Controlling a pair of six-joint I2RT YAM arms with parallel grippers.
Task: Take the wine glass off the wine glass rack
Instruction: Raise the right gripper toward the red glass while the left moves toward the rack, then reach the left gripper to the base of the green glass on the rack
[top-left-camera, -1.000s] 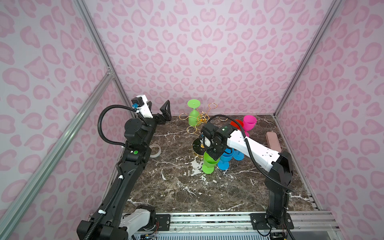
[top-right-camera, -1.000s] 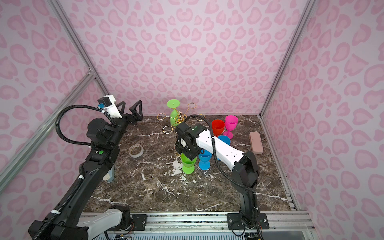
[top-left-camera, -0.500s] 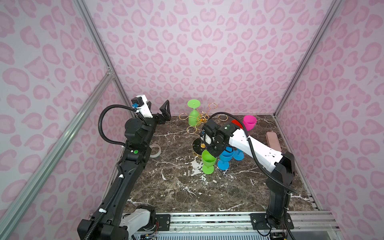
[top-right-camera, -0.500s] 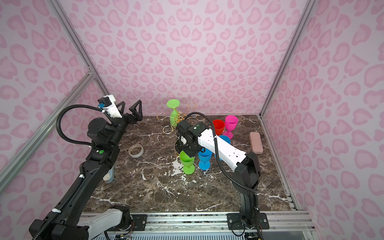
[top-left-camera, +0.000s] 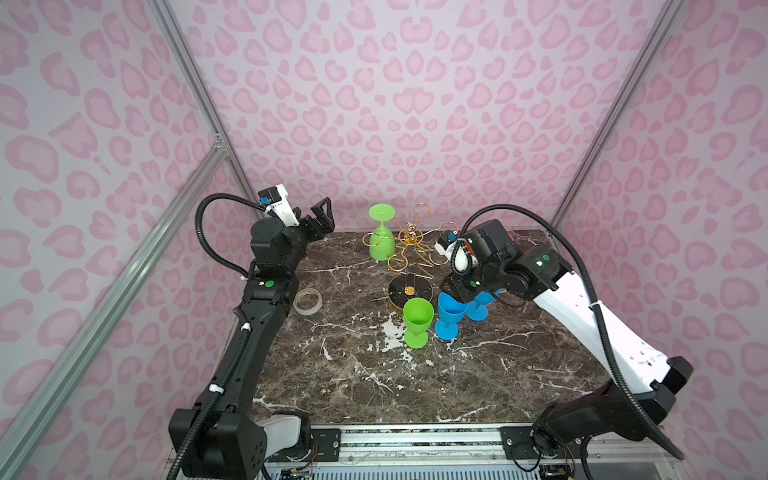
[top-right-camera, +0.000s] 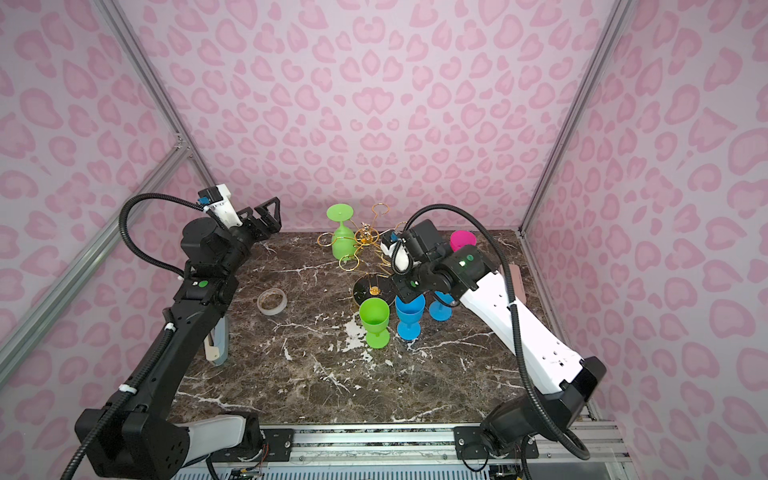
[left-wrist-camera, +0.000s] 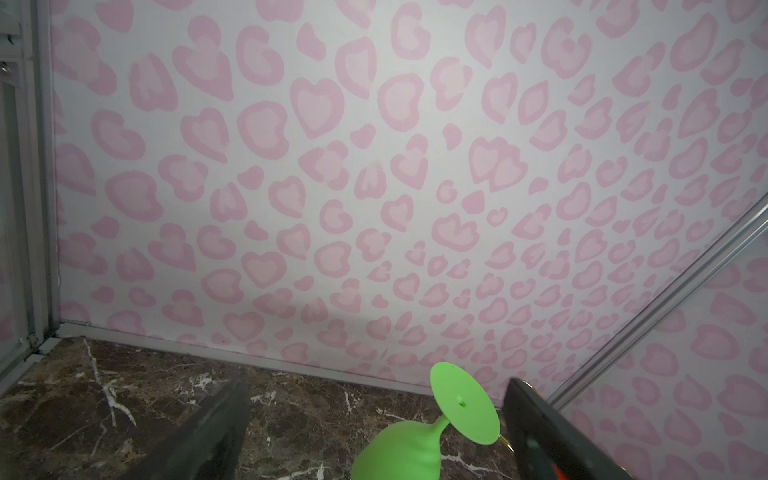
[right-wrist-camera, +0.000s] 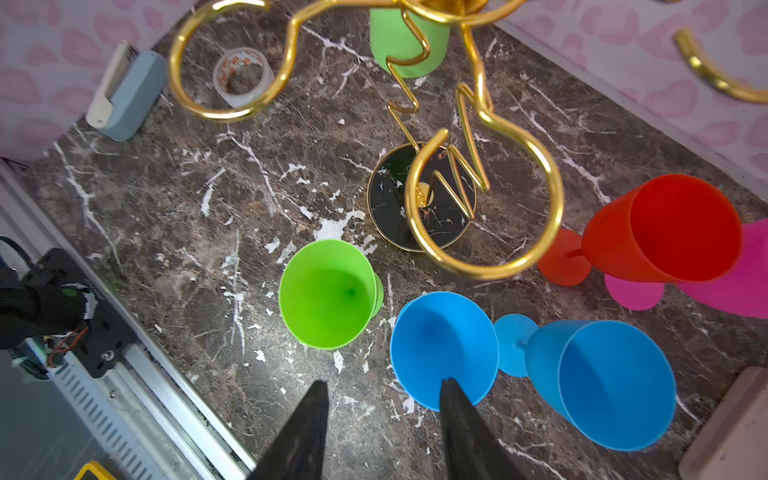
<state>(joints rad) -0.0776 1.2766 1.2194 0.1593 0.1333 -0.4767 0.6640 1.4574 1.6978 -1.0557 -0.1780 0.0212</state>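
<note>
the right fingers (right-wrist-camera: 305, 432) hang over the tabletop (right-wrist-camera: 208, 270). one standing glass (right-wrist-camera: 328, 295) is just in front of them, and a second glass (right-wrist-camera: 444, 349) sits under one finger tip. behind these two stands the wine glass rack (right-wrist-camera: 386, 208). a wine glass (left-wrist-camera: 415, 444) hangs upside down on the rack's far side, in front of the left fingers (left-wrist-camera: 216, 436) and apart from them.

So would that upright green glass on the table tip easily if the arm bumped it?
Probably: the upright green glass has a wide bowl on a thin stem and small foot, so it looks top-heavy. It seems matte plastic, likely light and not fragile. Tipping, it might knock the blue glass close beside it.
</note>
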